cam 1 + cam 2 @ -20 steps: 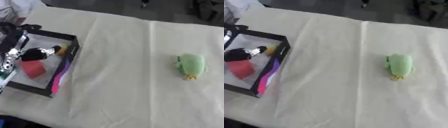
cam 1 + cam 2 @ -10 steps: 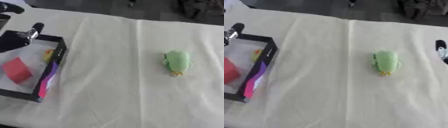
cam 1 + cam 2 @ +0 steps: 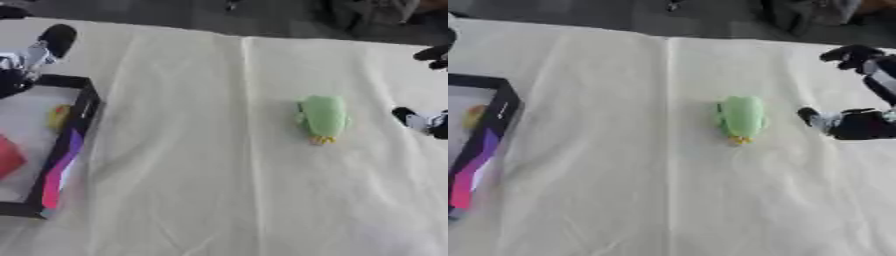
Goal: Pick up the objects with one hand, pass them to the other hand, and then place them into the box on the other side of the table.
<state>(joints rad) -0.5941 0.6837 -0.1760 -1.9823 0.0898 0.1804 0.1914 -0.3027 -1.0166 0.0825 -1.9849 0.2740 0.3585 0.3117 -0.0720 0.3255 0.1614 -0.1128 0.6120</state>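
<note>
A green plush toy (image 3: 741, 116) with small yellow feet lies on the cream cloth right of centre. My right hand (image 3: 859, 122) comes in from the right edge, open. Its thumb (image 3: 808, 115) is a short way from the toy, not touching it, and its fingers (image 3: 847, 52) are spread higher up. The black-rimmed box (image 3: 83, 107) stands at the left edge and holds a red block (image 3: 9, 157) and a yellow thing (image 3: 58, 116). My left hand (image 3: 52, 40) shows at the upper left, just beyond the box's far rim, open and holding nothing.
The cream cloth (image 3: 192, 190) covers the whole table, with a fold line running down its middle. A pink and purple strip (image 3: 61, 172) lies along the box's right wall. Dark shapes (image 3: 798, 15) stand beyond the table's far edge.
The camera has swung right, so box and toy sit further left in view. My left hand has drawn back out of the box. My right hand has come in towards the toy.
</note>
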